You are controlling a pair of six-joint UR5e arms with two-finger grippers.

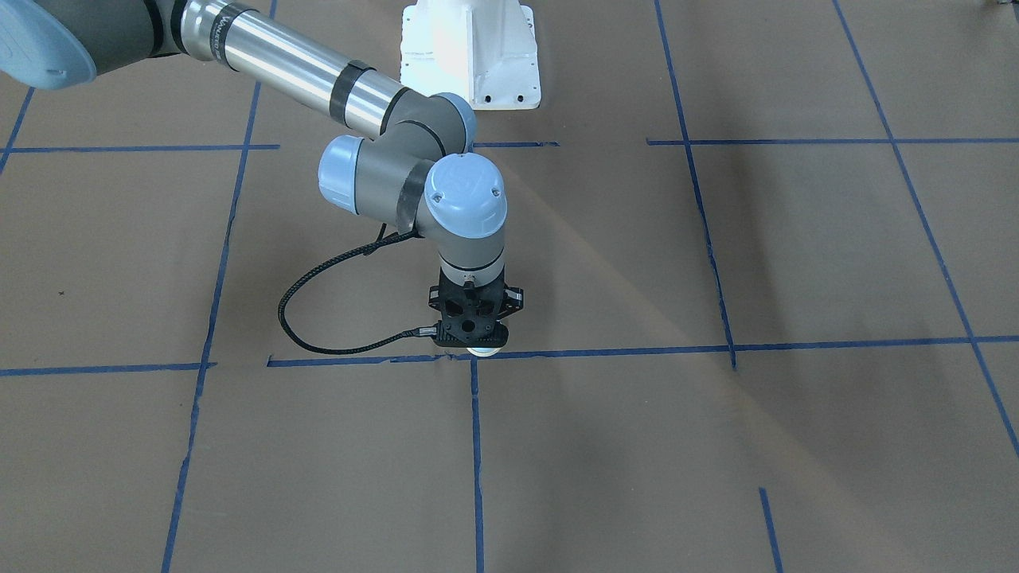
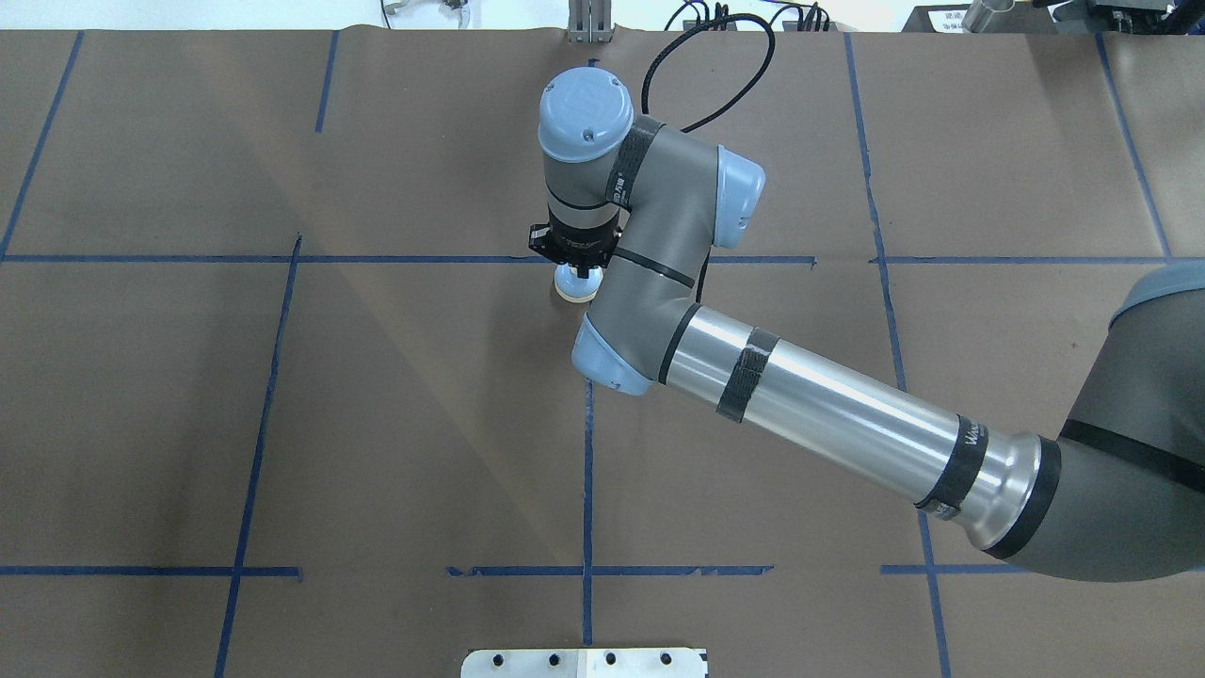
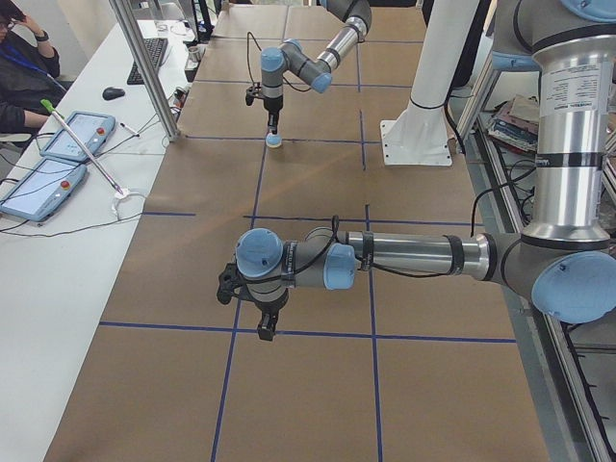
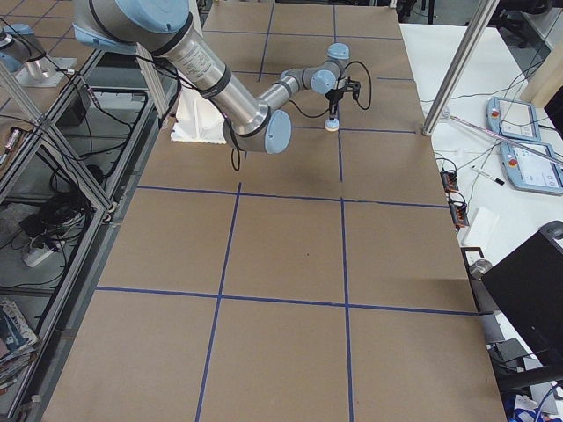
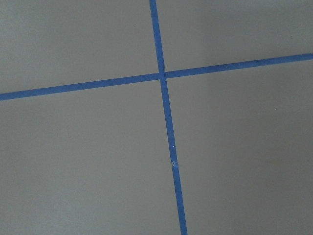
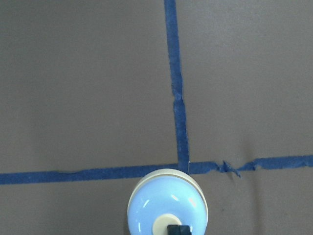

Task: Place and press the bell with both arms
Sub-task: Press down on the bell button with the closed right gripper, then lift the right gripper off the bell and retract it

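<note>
Touching the bell (image 6: 167,205) button with closed right jaws at a blue tape (image 6: 178,103) crossing, far middle of the desk (image 2: 424,395); hiding it mostly under the right wrist (image 1: 470,239); hovering left jaws, state impossible to tell, over a left crossing.

bell (image 6: 161,203) beneath right gripper (image 2: 586,273): light-blue dome, cream rim, cream button | right gripper: black | right arm (image 2: 828,414): silver, light-blue caps | table paper (image 1: 716,446): brown | tape lines (image 1: 476,446): blue grid
</note>
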